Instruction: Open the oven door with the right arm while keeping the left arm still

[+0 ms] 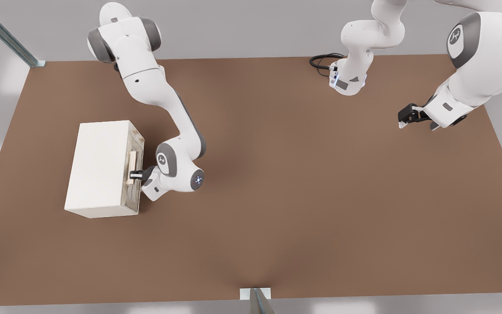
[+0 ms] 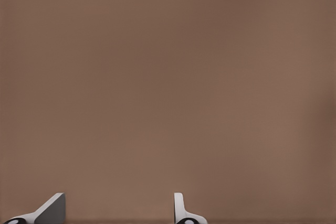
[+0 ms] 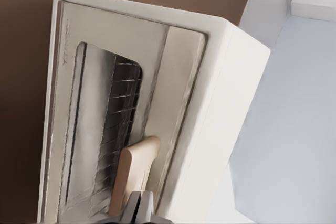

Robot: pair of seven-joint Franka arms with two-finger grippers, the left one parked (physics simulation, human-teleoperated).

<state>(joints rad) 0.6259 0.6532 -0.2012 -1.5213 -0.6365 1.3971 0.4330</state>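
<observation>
Brown surface (image 1: pixel 277 196) spreads wide under grey walls, with the white oven (image 1: pixel 98 168) standing toward the front view's left. Its door (image 1: pixel 134 172) faces the front view's right and sits flush in the oven's front, so the door looks closed. In the right wrist view the door (image 3: pixel 105 124) shows its dark window with a rack behind, and the cream handle (image 3: pixel 134 174) runs down to the fingertips. The claw (image 1: pixel 134 175) is at the door's face, right on the handle (image 1: pixel 132 168), its fingers nearly together around the bar, apparently clamped on it. As I judge it, the reach and the grasp are done; the pull that swings the door out is all that is left, and none of it shows yet.
</observation>
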